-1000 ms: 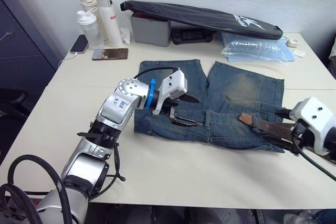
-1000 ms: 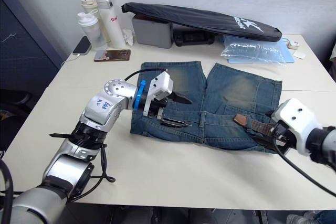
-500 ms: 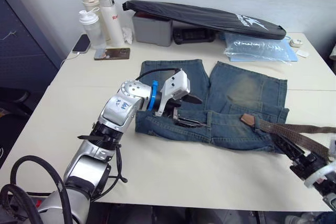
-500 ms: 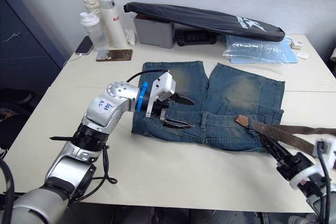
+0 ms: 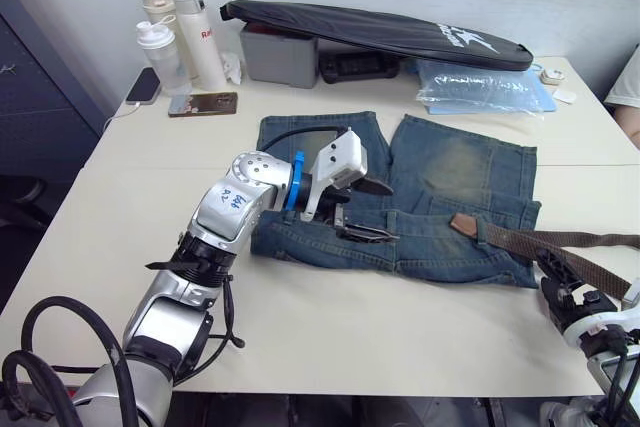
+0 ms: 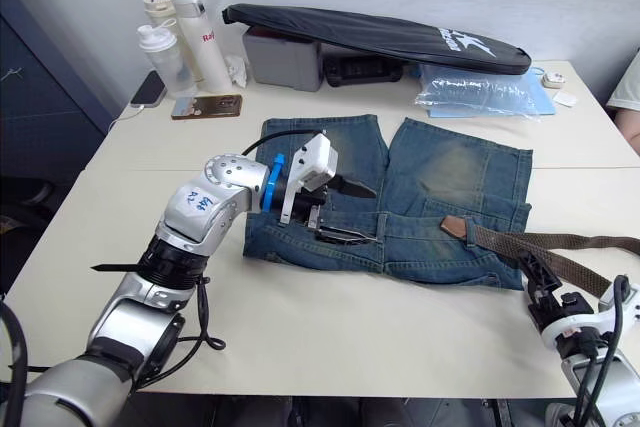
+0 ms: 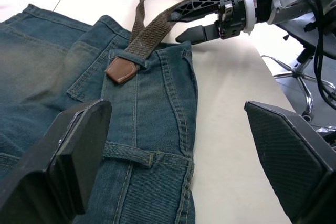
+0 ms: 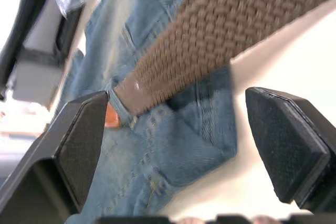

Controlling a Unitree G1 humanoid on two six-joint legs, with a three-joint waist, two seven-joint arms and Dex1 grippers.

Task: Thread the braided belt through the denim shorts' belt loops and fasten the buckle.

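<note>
The faded blue denim shorts (image 5: 395,197) with yellowish worn patches lie flat on the pale table (image 5: 330,337), waistband toward the robot, and the dark-brown braided belt (image 5: 560,240) runs from the robot's right across the table top onto that waistband, its tan leather tip (image 7: 122,70) resting just past one of the narrow blue belt loops (image 7: 127,54) near the right hip. The right gripper (image 6: 540,277) hangs just beside the belt with its black fingers spread and nothing between them; the left gripper (image 5: 368,209) sits over the waistband near the fly, fingers also parted and empty. The woven strap looks soft and limp, likely to sag and twist if lifted far from its end, while the leather tip seems stiffer and is probably the best place to pinch for steering through the next loop. The denim is floppy and light, so it will likely slide or bunch as the belt is pulled; the left fingers could press the waistband down beside a loop. The buckle cannot be made out here
</note>
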